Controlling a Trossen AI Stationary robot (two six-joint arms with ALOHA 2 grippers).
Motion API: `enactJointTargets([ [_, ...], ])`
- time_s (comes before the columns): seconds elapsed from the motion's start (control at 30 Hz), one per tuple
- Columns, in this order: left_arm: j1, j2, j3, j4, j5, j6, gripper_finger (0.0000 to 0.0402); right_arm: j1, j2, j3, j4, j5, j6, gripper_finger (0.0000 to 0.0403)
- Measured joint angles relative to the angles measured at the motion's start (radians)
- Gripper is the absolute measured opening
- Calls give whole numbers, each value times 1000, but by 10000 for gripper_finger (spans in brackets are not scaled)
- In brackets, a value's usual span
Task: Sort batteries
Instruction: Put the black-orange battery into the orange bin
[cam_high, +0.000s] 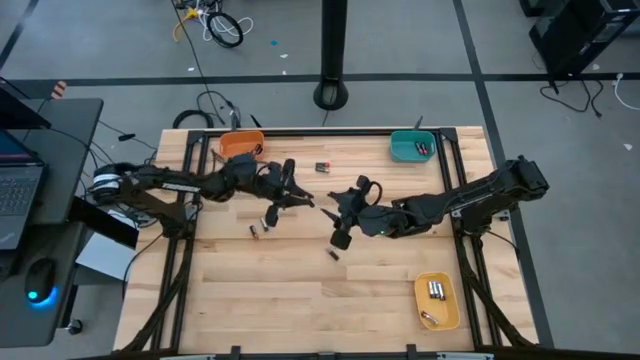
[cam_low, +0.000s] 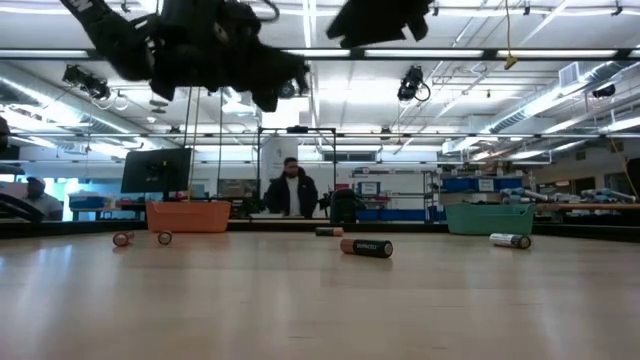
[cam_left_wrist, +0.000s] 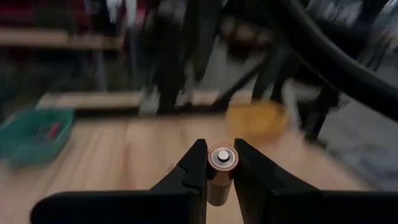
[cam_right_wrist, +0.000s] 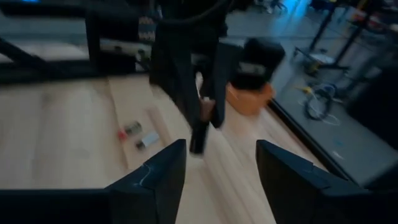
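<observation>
Orange bin, teal bin, yellow bin, pale wood table.

Pale wooden table with a smooth, faintly sheened top, its grain showing, and dark metal rails along the edges. The left gripper has matt black plastic-looking fingers clamped on a battery with a shiny metal end cap and coppery casing. The orange bin, teal bin and yellow bin all look like smooth plastic.
</observation>
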Motion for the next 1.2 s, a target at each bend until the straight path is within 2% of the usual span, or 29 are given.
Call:
enactJointTargets([
  [0.07,34,-39,40,-224,-13,67,57,-2,-10,0,-82,11,26,201],
  [0.17,81,-65,132,-569,-111,157,57,-10,-14,0,-207,24,84,198],
  [0.33,147,-65,299,-1074,-373,281,57,-25,-14,-71,-272,24,151,197],
  [0.47,231,-62,388,-1347,-553,334,57,-25,-14,-135,-270,23,185,198],
  [0.63,380,-42,433,-1473,-677,395,57,-24,-14,-190,-253,23,197,194],
  [0.9,579,133,478,-1487,-666,462,57,-21,-14,-203,-243,19,197,193],
  [1.2,658,333,541,-1448,-666,513,57,-18,-13,-203,-232,15,191,190],
])
